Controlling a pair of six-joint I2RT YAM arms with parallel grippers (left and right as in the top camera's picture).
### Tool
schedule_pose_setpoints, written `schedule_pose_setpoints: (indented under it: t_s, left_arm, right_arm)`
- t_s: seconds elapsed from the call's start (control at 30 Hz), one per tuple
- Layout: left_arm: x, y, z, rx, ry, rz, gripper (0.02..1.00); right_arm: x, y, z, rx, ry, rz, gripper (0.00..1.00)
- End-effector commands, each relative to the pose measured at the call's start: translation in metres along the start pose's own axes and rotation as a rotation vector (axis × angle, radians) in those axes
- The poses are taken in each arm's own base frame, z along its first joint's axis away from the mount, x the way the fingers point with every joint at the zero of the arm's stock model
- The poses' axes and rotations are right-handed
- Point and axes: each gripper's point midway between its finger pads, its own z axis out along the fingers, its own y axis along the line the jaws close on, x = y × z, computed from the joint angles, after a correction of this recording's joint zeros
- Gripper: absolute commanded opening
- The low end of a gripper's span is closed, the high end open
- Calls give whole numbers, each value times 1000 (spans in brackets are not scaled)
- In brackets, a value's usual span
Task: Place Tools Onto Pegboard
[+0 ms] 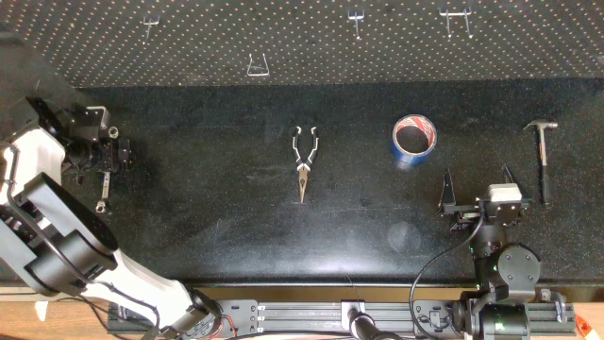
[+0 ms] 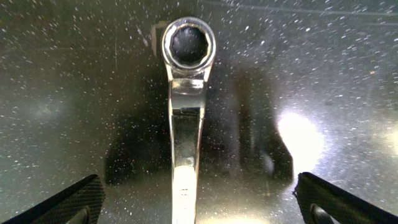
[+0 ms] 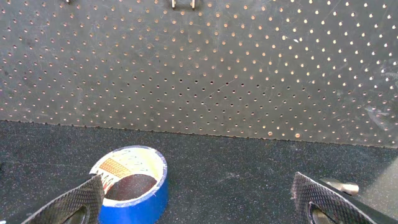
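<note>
Straddling the wrench (image 2: 186, 124), left gripper (image 2: 199, 202): fingers spread wide, nothing pinched. The shank lies flat on the black table (image 2: 323, 74), midway between them, ring end ahead.
Handling, as judged: descend square, close across the shank, and leave the ring free for a hook (image 1: 258, 66) on the pegboard (image 1: 302, 38).
Right gripper (image 3: 199, 199): spread, empty, near the blue tape roll (image 3: 134, 183).
Print: the roll's inner label is illegible; any stamping on the shank cannot be made out.

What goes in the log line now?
left gripper open over wrench | right gripper open near tape | pliers, hammer on table
</note>
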Motion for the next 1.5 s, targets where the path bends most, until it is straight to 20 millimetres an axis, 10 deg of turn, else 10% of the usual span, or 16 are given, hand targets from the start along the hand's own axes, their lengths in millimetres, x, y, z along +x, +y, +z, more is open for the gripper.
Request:
schedule_pose_setpoints:
  t_s: [0.03, 0.13, 0.7, 0.93, 1.2, 1.4, 1.5]
  left_arm:
    - [-6, 2, 5, 10, -6, -16, 996]
    - [-6, 2, 6, 11, -5, -15, 996]
    - [2, -2, 6, 27, 25, -21, 27]
    - [7, -7, -1, -2, -4, 3, 29]
    - [66, -82, -97, -210, -404, 61, 27]
    - [-25, -131, -182, -103, -996, -118, 27]
    - [-56, -151, -183, -58, -1058, -41, 27]
  right_arm:
    - [1, 0, 0, 1, 2, -10, 982]
    - [1, 0, 0, 1, 2, -10, 980]
    - [1, 0, 0, 1, 2, -10, 982]
    - [1, 0, 0, 1, 2, -10, 980]
    - [1, 0, 0, 1, 2, -10, 980]
    - [1, 0, 0, 1, 2, -10, 980]
    - [1, 0, 0, 1, 2, -10, 982]
